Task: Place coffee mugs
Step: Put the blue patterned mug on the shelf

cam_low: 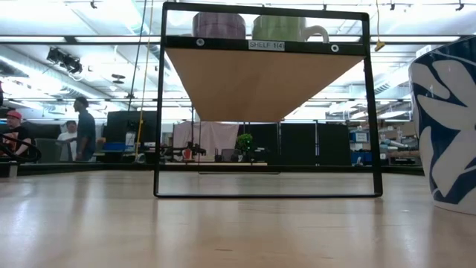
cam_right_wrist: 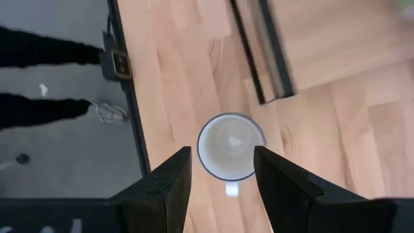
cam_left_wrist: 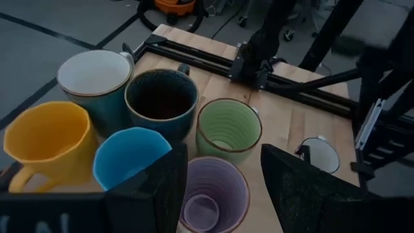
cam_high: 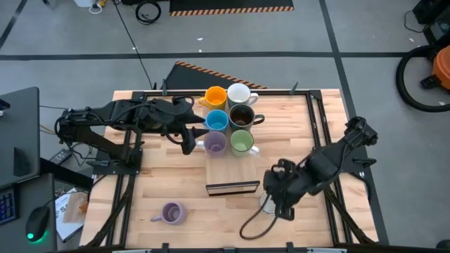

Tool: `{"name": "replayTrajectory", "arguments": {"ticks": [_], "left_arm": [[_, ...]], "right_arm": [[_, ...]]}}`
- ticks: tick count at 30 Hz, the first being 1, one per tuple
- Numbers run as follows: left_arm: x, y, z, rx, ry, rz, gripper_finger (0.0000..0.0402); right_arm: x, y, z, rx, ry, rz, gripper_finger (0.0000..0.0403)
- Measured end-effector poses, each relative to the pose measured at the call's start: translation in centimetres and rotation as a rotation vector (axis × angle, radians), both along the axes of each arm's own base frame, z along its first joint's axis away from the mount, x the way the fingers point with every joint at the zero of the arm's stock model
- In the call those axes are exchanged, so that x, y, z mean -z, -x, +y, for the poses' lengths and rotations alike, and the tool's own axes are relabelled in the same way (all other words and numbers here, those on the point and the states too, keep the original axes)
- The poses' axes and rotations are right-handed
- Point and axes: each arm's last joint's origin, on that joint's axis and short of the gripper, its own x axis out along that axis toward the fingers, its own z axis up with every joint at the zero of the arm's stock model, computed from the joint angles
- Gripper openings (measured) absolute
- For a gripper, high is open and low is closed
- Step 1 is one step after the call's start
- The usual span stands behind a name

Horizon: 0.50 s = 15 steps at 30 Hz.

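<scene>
Six mugs stand close together on a raised wooden shelf: orange, white, light blue, dark brown, lavender and light green. My left gripper is open at the shelf's left side. In the left wrist view its fingers stand on either side of the lavender mug without plainly touching it. A second lavender mug stands upright near the table's near edge. My right gripper is open above a white, blue-patterned mug that stands upright on the table.
The shelf's black frame stands mid-table, with open space under its board. Black rails run along the table's sides. A cable loops from my right arm above the table. People stand in the room beyond the table.
</scene>
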Motion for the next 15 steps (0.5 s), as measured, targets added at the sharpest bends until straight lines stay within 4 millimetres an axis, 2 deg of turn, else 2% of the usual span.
{"name": "replayTrajectory", "arguments": {"ticks": [8, 15], "left_arm": [[0.0, 0.0, -0.2, 0.041, 0.084, -0.007, 0.0204], [0.0, 0.0, -0.2, 0.041, 0.085, -0.007, 0.0204]], "right_arm": [[5.3, -0.2, 2.0, -0.077, 0.021, 0.07, 0.0173], [8.8, -0.2, 2.9, -0.103, 0.02, 0.077, 0.0173]]}}
